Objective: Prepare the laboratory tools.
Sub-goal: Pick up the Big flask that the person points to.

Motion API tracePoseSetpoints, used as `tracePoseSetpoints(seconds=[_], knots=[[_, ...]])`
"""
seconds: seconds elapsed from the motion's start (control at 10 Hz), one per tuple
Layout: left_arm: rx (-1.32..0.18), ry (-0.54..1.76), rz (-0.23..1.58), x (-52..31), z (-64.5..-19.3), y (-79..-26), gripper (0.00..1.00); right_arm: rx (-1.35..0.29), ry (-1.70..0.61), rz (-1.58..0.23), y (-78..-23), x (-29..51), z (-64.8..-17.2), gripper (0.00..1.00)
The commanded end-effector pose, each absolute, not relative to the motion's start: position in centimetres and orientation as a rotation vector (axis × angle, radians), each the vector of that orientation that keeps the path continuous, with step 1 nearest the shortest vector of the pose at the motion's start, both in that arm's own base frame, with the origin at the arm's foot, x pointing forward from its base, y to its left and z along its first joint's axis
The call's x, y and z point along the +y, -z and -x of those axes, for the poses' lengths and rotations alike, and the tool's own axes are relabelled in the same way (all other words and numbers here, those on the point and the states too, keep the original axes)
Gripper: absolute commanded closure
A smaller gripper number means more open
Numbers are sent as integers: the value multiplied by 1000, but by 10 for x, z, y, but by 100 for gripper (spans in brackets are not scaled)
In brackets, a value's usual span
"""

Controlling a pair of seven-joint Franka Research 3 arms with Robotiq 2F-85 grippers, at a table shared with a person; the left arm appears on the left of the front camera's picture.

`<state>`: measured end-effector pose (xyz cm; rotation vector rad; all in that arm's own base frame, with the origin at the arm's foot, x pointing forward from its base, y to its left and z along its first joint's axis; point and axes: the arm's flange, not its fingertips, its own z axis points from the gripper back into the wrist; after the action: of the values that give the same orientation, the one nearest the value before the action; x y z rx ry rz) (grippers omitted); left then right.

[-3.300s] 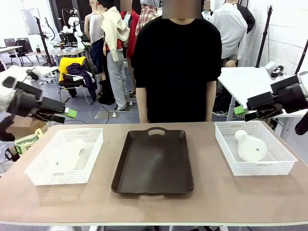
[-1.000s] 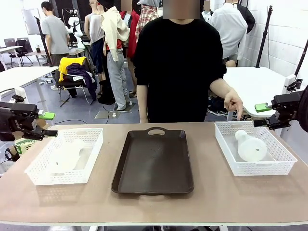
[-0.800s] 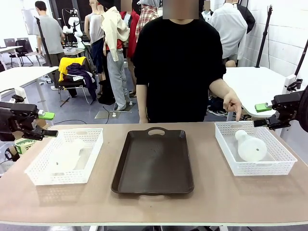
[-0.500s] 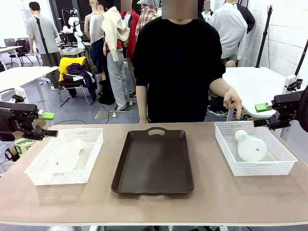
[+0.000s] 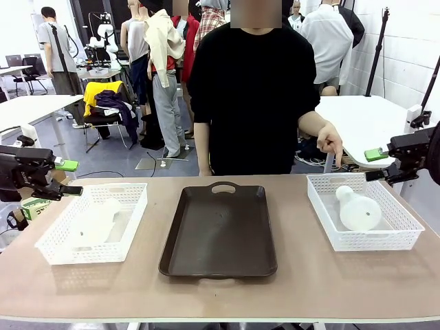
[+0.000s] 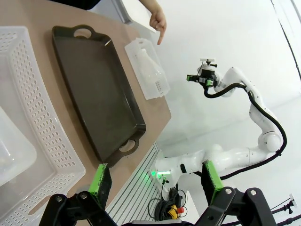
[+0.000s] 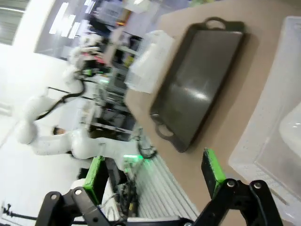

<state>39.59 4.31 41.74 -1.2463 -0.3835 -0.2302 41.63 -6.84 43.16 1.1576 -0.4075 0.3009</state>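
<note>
The matte tan tabletop [image 5: 302,282] carries three containers in a row across the frame centre. At centre lies a dark brown rectangular tray [image 5: 218,234], smooth and slightly glossy, with rounded corners and a cut-out handle at each short end.

At lower left sits a white lattice plastic basket [image 5: 82,256]. The left flask [image 5: 96,221] lies inside it; its frosted, translucent body blends with the basket, so its outline is hard to make out. At right sits a matching basket [image 5: 364,240]. The right flask [image 5: 357,208] lies on its side inside, wide conical base toward the near right, narrow neck toward the far left.

The left end effector [image 5: 69,177] hovers at the left frame edge, behind the left basket, fingers horizontal and spread, holding nothing. The right end effector [image 5: 375,165] hovers at the right edge, beyond the right basket, likewise spread and empty. Both arms are cut off by the frame edges.

The person's hand [image 5: 328,141] hangs above the right basket's far left corner, index finger pointing down.
</note>
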Motion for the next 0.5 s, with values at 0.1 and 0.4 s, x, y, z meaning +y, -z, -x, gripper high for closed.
tracePoseSetpoints(seconds=[0.1, 0.4], knots=[[-400, 228, 1271, 43, -397, -418, 0, -272, -266, -730, -482, -62, -463, 0], [-400, 228, 1271, 43, -397, -418, 0, -151, -225, -258, -495, -20, -518, 0]])
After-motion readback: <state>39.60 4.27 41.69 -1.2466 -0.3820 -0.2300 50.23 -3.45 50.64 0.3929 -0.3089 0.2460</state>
